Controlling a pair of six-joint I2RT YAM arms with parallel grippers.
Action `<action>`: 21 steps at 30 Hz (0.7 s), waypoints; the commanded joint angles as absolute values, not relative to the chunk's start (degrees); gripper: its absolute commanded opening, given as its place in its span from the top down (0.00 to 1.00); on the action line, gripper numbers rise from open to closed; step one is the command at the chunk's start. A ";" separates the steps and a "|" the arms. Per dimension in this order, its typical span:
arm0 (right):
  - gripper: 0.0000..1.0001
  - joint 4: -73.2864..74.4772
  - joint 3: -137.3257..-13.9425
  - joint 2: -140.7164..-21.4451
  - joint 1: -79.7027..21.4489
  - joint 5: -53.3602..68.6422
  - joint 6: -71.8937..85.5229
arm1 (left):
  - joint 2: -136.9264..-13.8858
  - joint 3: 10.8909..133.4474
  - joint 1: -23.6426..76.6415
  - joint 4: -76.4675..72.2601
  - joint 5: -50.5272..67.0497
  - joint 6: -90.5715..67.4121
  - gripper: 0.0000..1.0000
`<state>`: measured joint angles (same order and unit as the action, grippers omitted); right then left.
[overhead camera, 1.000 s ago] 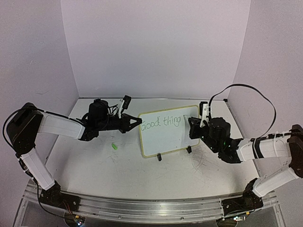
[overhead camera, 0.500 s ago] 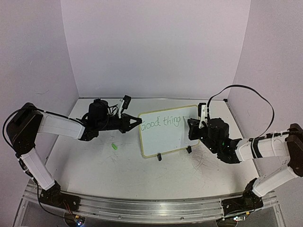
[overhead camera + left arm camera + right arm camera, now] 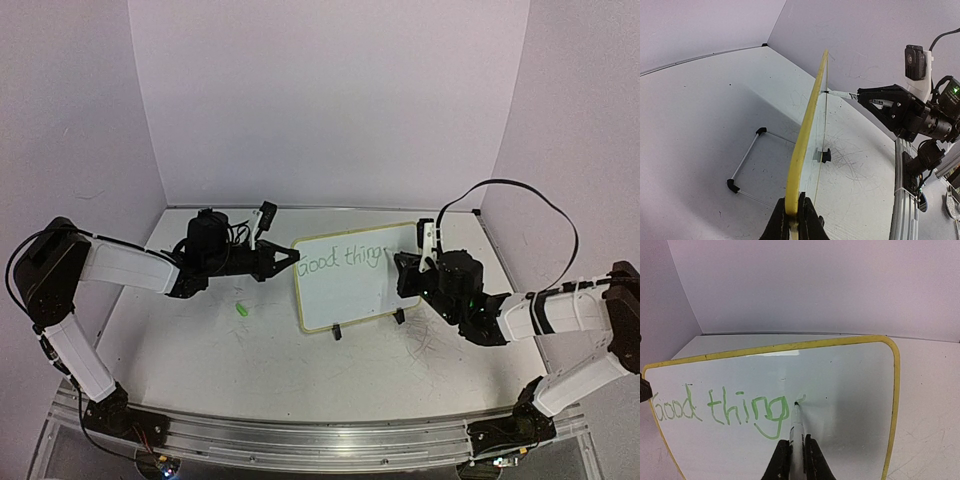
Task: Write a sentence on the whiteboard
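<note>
The whiteboard (image 3: 345, 280) stands tilted on two black clip feet at the table's middle; its yellow rim shows edge-on in the left wrist view (image 3: 807, 125). My left gripper (image 3: 292, 258) is shut on the board's left rim (image 3: 792, 210). Green lettering (image 3: 720, 407) reads "Good thing" on one line, with a faint short stroke beginning after the "g". My right gripper (image 3: 796, 452) is shut on a white marker (image 3: 796, 427), whose tip touches the board just right of the "g". The marker and right gripper (image 3: 405, 265) sit at the board's right side.
A small green cap (image 3: 241, 311) lies on the table left of the board. A wire stand (image 3: 747, 162) props the board from behind. The tabletop shows dark scribbled scratches (image 3: 430, 345) near the right arm. Walls close in at back and sides.
The right gripper and marker have shifted slightly along the board, and a small new stroke has appeared after "thing". The left arm has not moved.
</note>
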<state>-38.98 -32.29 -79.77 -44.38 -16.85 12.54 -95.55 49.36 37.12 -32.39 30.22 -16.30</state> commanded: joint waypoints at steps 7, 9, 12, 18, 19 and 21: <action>1.00 -37.60 -32.59 -80.05 -44.56 -17.60 13.98 | -93.69 49.41 36.81 -33.40 27.66 -12.66 1.00; 1.00 -37.38 -32.53 -79.92 -44.56 -17.96 14.09 | -93.61 49.37 36.86 -33.42 27.66 -12.66 1.00; 1.00 -36.97 -32.41 -79.73 -44.56 -18.47 14.17 | -93.62 49.32 36.81 -33.40 27.60 -12.70 1.00; 1.00 -36.41 -32.11 -79.30 -44.56 -20.27 14.55 | -93.73 49.44 36.78 -33.43 27.60 -12.73 1.00; 1.00 -36.36 -32.06 -79.20 -44.56 -20.56 14.58 | -93.70 49.50 36.75 -33.41 27.60 -12.71 1.00; 1.00 -36.29 -31.93 -79.10 -44.56 -21.07 14.66 | -93.74 49.53 36.77 -33.42 27.58 -12.74 1.00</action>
